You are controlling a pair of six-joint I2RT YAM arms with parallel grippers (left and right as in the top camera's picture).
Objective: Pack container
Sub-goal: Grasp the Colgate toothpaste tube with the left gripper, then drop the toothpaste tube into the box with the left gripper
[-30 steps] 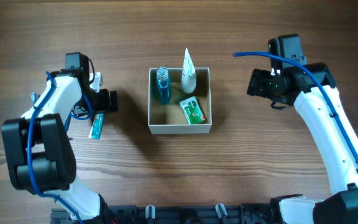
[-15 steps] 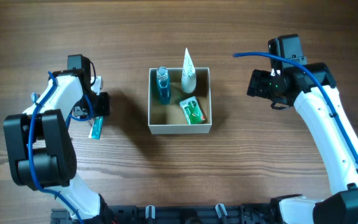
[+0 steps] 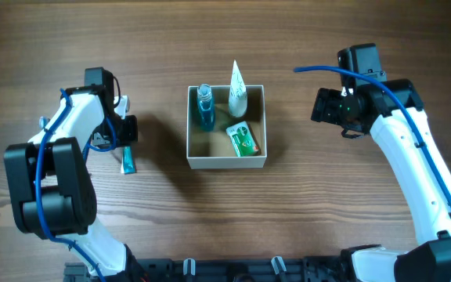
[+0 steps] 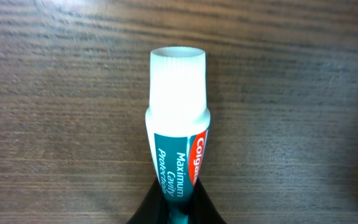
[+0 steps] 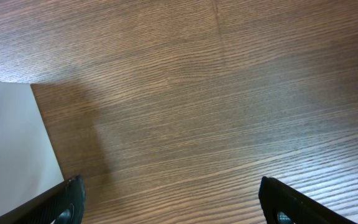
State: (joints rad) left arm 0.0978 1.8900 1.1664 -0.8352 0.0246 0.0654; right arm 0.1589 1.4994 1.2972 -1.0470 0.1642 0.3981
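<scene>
Container point(image 3: 226, 162) sits between left claw point(image 3: 126, 144), clamping toothpaste tube point(image 4: 178, 143), and wide-spread right claw point(image 5: 169, 202).

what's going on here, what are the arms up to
The left gripper is shut on a Colgate toothpaste tube, just left of the container. The container already holds a blue bottle, a white tube and a green packet. The right gripper hangs open and empty to its right.
</scene>
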